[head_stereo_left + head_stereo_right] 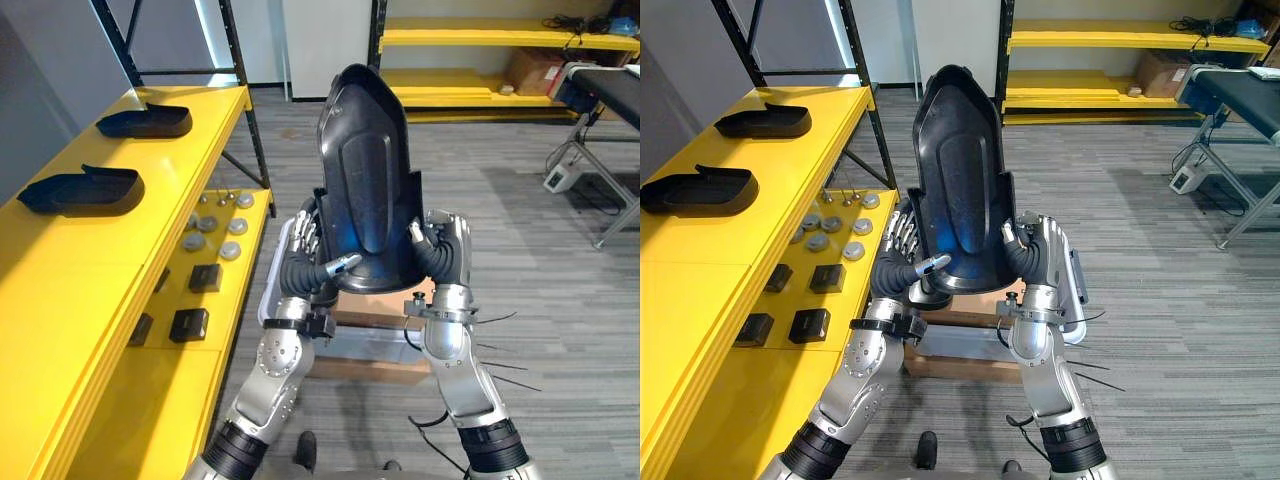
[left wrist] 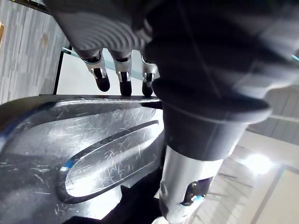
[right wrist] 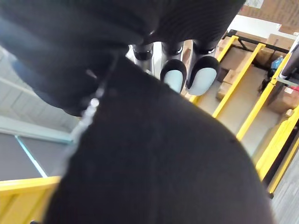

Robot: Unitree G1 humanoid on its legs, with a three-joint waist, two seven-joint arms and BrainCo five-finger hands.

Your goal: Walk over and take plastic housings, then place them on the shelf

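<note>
Yellow shelf (image 1: pixel 110 270) stood at the robot's left, 2 housings (image 1: pixel 80 190) lying toward its far end. Left hand (image 1: pixel 305 265) and right hand (image 1: pixel 445 250) clasped a black housing (image 1: pixel 365 180) upright by its bottom end; top-heavy, it could tip loose mid-swing.

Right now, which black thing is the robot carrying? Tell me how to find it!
Find the long yellow shelf on the robot's left, then look beside it, above the grey floor. There the left hand and right hand clasp a black housing between them. It stands upright, narrow end up, while the near housing and far housing lie flat on the shelf.
</note>
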